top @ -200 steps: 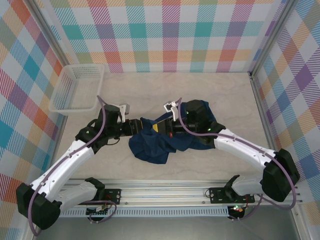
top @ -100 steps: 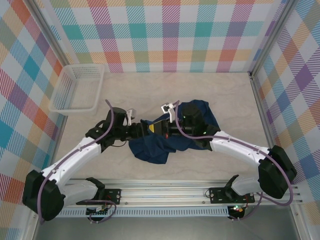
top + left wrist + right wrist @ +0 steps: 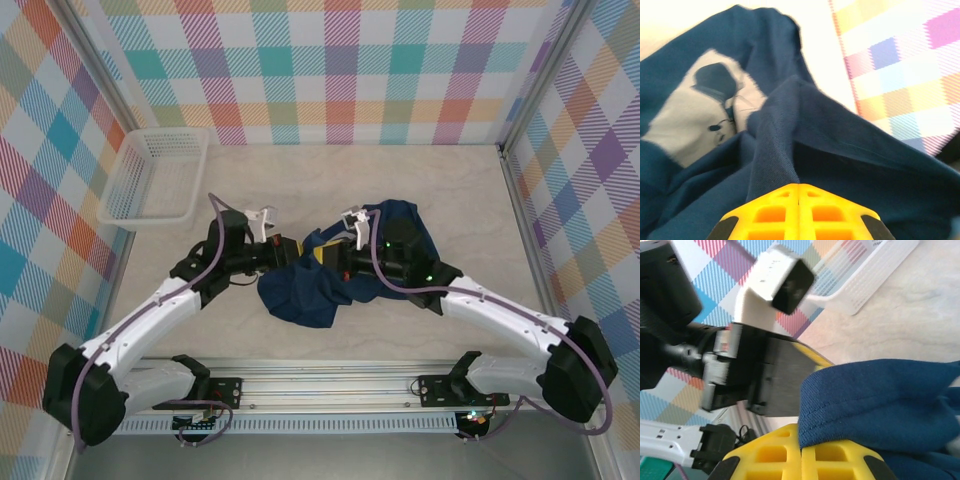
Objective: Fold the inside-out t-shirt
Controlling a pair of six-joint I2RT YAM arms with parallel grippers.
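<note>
By my reckoning the folding has hardly begun: the t-shirt [image 3: 345,275] lies in a crumpled heap on the table, well to the right of the basket [image 3: 160,175] and nearer my bases, with nothing spread flat. My left gripper [image 3: 799,189] is pinched shut on a raised ridge of its fabric. My right gripper [image 3: 801,442], tip to tip with it, is clamped on a stitched hem (on both, the yellow pads meet with only cloth between).

White mesh basket [image 3: 150,218] sits upright at far-left corner of table [image 3: 330,190], just beside left plaid wall [image 3: 50,150]. Table top is pale marbled stone-look. Aluminium rail [image 3: 330,400] runs along near edge.
</note>
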